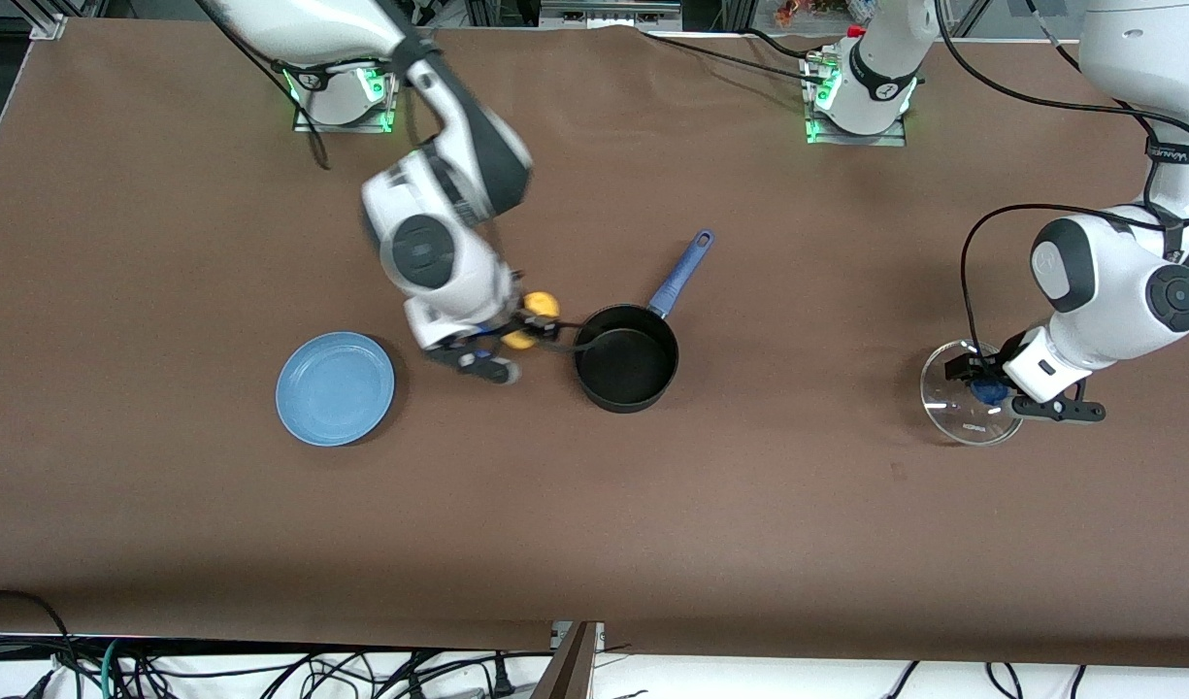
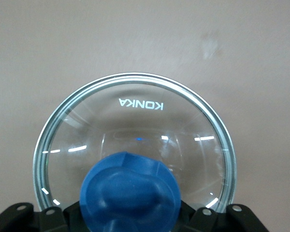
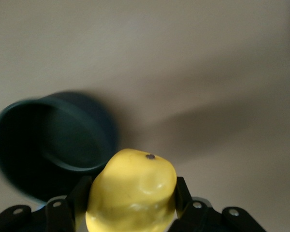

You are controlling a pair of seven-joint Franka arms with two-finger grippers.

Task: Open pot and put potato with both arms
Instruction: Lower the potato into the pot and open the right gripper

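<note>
step: lid is off, potato is lifted; the carry to the pot looks like the step in hand, drop not yet done.
right gripper (image 1: 528,325): clamped on the potato (image 1: 536,316), up in the air over bare table between the blue plate (image 1: 335,388) and the pot (image 1: 626,369), just beside the pot's rim on the right arm's side. Arm looks motion-blurred.
left gripper (image 1: 989,391): fingers shut on the lid's blue knob (image 2: 129,193), holding the lid (image 2: 135,140) out toward the left arm's end of the table, well apart from the pot. The lid hangs above the table. This arm is moving.
pot: open, upright, looks empty, mid-table; blue handle (image 1: 681,271) points away from the front camera toward the robot bases.
next move: judged — right gripper needs to get over the pot's opening, centred inside the rim, then part its fingers. Potato is far smaller than the opening, so there's margin; main thing is not to clip the rim on the way.
risk: releasing early would put the potato on the table beside the pot.
potato look: lumpy, smooth yellow skin, one small dark speck on top in the right wrist view; sticks out past the finger pads (image 3: 182,193) on either side of it.
lid look: clear glass, metal rim, printed brand lettering.
</note>
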